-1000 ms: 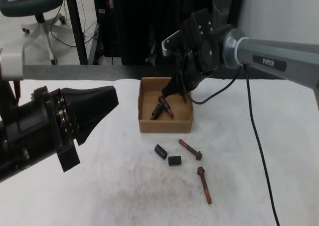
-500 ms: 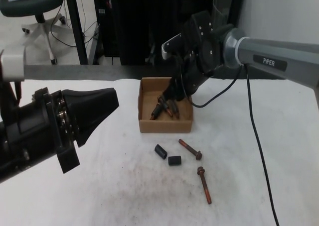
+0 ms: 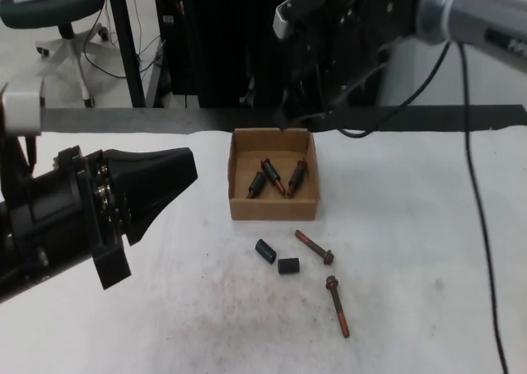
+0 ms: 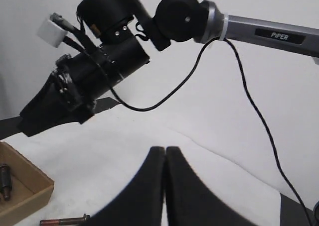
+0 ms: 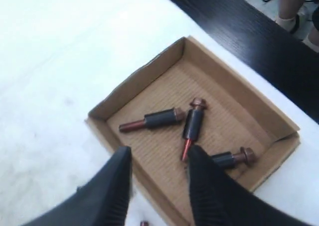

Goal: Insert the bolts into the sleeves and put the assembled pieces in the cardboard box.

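**Right end effector (image 5: 159,151) hangs released and empty over the cardboard box (image 3: 272,205).** Its two fingers are spread wide, and the box floor lies directly beneath them.

Three assembled pieces (image 5: 159,119), each a rusty bolt seated in a black sleeve, lie inside the box. Two are close together and the third lies a little apart.

In the high view the box sits at the centre of the frame. Just below it, two loose black sleeves (image 3: 265,250) lie side by side. Two loose bolts (image 3: 314,247) lie to their right, one near the box's front wall and the other lower in the frame.

The left end effector (image 4: 164,150) is clenched on nothing, its fingers pressed flat together. It sits at the left of the high frame, well apart from the box and the loose parts.

The white-covered worktop (image 3: 165,324) shows a dark smudge at lower centre, and a black strip (image 3: 123,119) runs along its far edge. A black cable (image 3: 478,226) trails down the right of the frame. An office chair (image 3: 49,11) stands on the floor at upper left.
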You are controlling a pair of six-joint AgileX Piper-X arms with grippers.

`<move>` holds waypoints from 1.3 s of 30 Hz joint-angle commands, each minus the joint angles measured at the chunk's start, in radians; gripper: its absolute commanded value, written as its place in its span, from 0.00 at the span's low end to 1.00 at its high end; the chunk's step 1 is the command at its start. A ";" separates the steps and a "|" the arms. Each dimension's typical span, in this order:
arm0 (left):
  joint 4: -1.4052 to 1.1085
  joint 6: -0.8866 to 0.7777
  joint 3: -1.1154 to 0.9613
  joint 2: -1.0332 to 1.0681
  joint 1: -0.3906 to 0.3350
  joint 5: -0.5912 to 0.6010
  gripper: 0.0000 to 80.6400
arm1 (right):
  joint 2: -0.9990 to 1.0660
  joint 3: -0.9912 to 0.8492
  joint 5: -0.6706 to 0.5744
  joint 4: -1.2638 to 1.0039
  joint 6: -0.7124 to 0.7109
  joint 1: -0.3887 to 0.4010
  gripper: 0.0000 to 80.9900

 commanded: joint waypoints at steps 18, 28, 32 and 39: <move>0.064 0.096 -0.003 -0.010 0.001 0.007 0.00 | 0.096 0.105 -0.027 0.290 -0.473 0.093 0.43; 0.141 0.152 -0.003 -0.010 0.001 0.007 0.00 | 0.123 0.149 0.013 0.192 -0.594 0.169 0.43; 0.141 0.159 -0.003 -0.016 0.001 0.007 0.00 | 0.123 0.148 0.064 0.152 -0.637 0.173 0.43; 0.143 0.159 -0.003 -0.021 0.001 0.007 0.00 | 0.123 0.148 0.108 0.123 -0.679 0.155 0.43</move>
